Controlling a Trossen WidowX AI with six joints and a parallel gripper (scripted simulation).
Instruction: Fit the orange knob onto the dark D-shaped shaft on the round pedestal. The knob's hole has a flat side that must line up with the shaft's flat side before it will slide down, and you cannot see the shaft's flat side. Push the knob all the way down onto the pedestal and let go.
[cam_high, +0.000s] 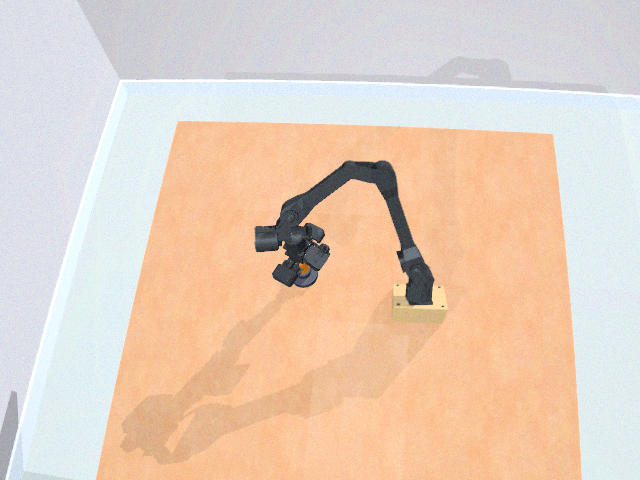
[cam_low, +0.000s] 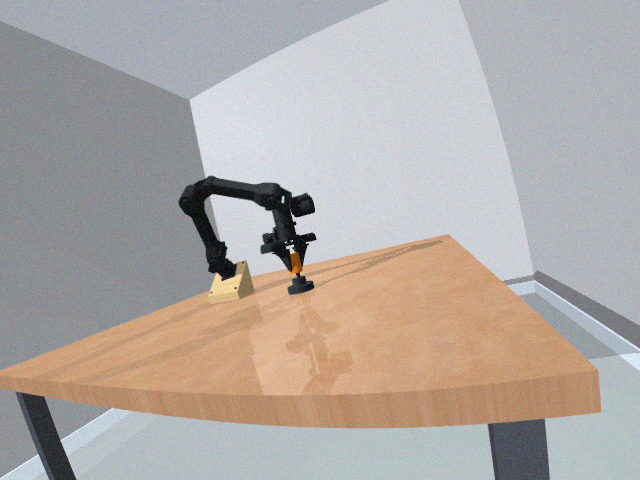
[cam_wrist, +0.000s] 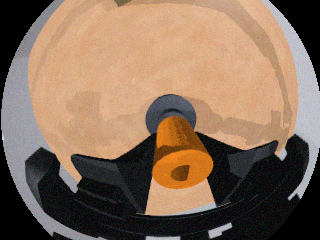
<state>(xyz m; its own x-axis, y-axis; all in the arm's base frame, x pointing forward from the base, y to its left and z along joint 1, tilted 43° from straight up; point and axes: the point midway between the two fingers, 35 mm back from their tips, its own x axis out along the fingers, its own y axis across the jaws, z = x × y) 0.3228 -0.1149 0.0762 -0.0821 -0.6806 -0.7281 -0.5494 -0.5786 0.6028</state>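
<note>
The orange knob (cam_high: 303, 268) (cam_low: 295, 262) (cam_wrist: 175, 140) is a tapered cylinder, close to upright, with a dark hole in the end facing the wrist camera. My gripper (cam_high: 301, 270) (cam_low: 295, 265) (cam_wrist: 175, 136) is shut on it, one finger on each side. The round dark pedestal (cam_high: 309, 281) (cam_low: 300, 287) (cam_wrist: 162, 104) stands on the table below the knob. In the exterior view, a short dark piece of the shaft (cam_low: 297, 274) shows between the knob's lower end and the pedestal, so the knob is above the pedestal. The shaft's flat side and any overlap inside the knob are hidden.
The arm's pale wooden base block (cam_high: 419, 314) (cam_low: 226, 293) stands on the table (cam_high: 491, 387) (cam_low: 413, 330), right of the pedestal in the top view and left of it in the exterior view. Shadows of the arm fall across the table top.
</note>
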